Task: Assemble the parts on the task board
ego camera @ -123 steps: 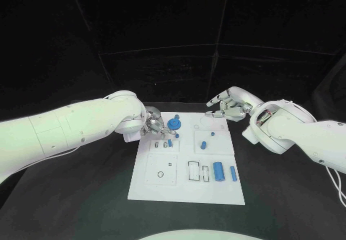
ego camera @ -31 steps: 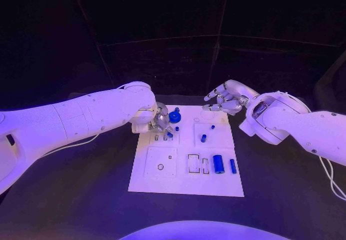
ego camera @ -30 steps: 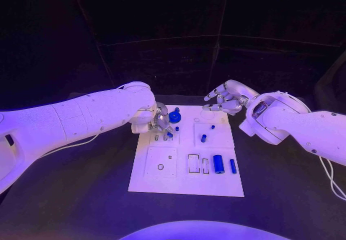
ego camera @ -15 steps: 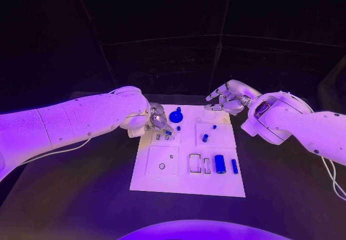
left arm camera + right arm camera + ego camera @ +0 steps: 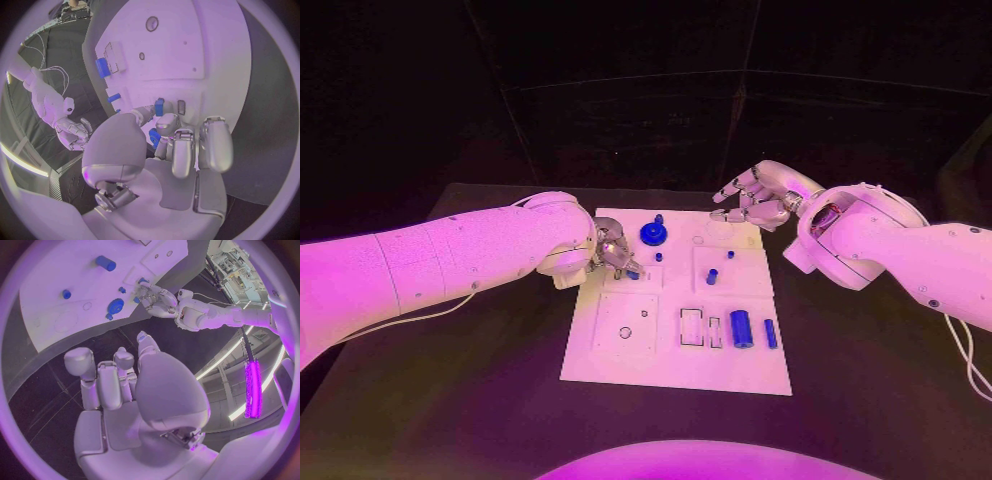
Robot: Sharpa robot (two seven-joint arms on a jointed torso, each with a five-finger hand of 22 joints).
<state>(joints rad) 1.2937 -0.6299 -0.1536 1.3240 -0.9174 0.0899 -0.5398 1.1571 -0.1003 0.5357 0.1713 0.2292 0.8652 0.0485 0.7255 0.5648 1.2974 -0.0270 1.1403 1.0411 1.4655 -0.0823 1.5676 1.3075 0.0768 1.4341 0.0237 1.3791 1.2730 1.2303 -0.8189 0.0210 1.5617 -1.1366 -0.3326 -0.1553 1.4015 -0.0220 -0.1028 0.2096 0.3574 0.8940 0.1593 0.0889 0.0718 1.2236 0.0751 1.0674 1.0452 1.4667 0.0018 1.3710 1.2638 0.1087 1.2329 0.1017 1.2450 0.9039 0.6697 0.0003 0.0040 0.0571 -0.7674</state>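
The white task board (image 5: 678,345) lies in the middle of the table. My left hand (image 5: 615,250) is at the board's left edge, by the small slots. Its thumb and a fingertip pinch a small blue part (image 5: 159,106) that stands upright beside an empty slot (image 5: 181,106). The same part (image 5: 633,272) peeks out under the fingers in the head view. My right hand (image 5: 759,205) hovers over the board's far right corner, fingers loosely bent and apart, holding nothing. A round blue part (image 5: 653,234) sits close to the left hand.
Two small blue pegs (image 5: 711,276) (image 5: 728,254) stand in the board's right middle. A thick blue cylinder (image 5: 741,327) and a thinner one (image 5: 770,332) lie lower right, beside rectangular recesses (image 5: 691,326). Black table surrounds the board.
My left arm has sunk lower toward the table while its hand stays at the slots with the small part. The right hand holds its place.
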